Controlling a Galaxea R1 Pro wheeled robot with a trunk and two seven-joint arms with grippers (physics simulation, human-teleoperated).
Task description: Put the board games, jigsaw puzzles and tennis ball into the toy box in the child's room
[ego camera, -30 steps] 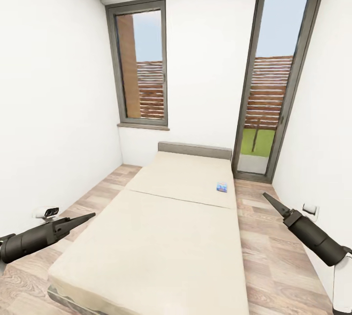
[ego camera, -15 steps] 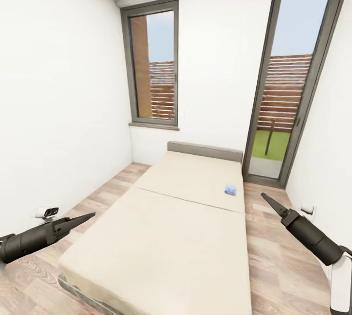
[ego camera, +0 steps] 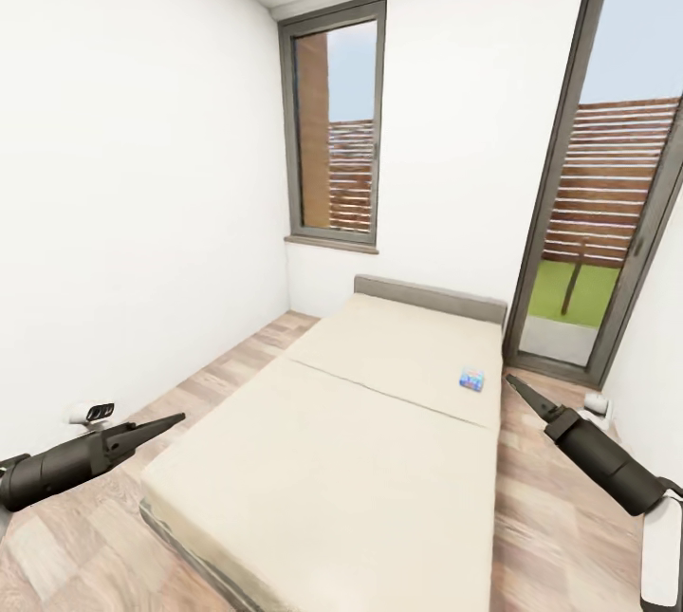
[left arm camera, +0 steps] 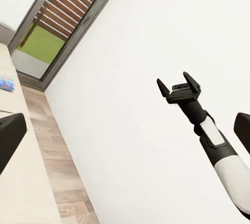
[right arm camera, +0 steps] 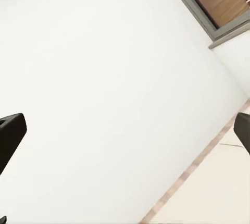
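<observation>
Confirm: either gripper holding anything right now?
Nothing held. Left gripper and right gripper are both empty with fingers apart; the blue board game lies untouched on the bed.

Bed (ego camera: 360,460): beige mattress, grey headboard, centre.
Board game (ego camera: 471,380): blue box, near mattress's right edge.
Left gripper (ego camera: 175,419), right gripper (ego camera: 512,380): flank the bed.
</observation>
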